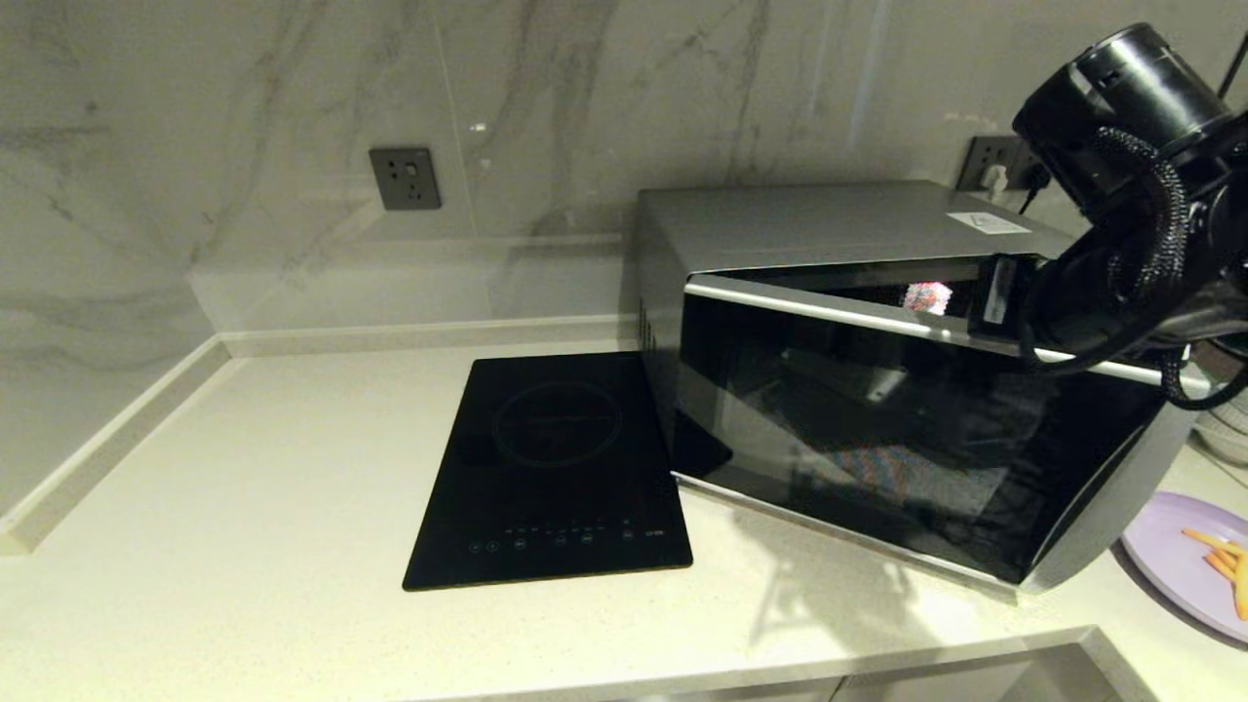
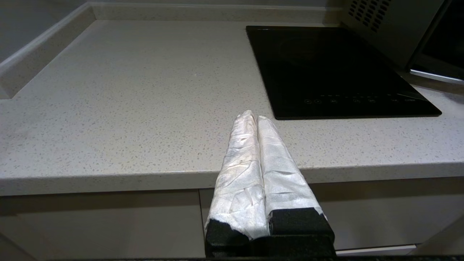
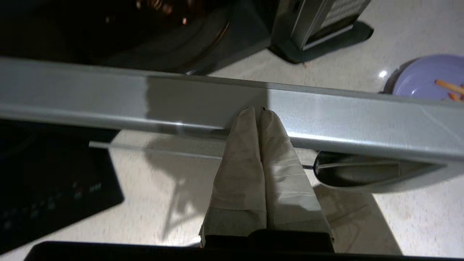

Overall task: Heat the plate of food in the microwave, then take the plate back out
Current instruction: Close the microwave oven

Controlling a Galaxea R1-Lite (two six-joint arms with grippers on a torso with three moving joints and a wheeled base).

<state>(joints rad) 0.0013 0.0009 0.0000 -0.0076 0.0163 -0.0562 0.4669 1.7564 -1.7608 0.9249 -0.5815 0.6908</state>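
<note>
Right end effector (image 3: 258, 112), fingers together, presses the microwave (image 1: 829, 234) door's top edge to swing it; plate (image 1: 1185, 565) waits on the table (image 1: 244, 507).

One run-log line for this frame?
microwave door part-open | right gripper shut, at door's top edge | plate of food on counter | left gripper parked

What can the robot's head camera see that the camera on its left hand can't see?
Only the head view shows the purple plate of food on the counter to the right of the microwave, the microwave's door swung partly open at the right, and two wall sockets. Only the left wrist view shows the left gripper, shut and empty, parked by the counter's front edge, with cabinet fronts below. Both show the black cooktop and the speckled counter.
</note>
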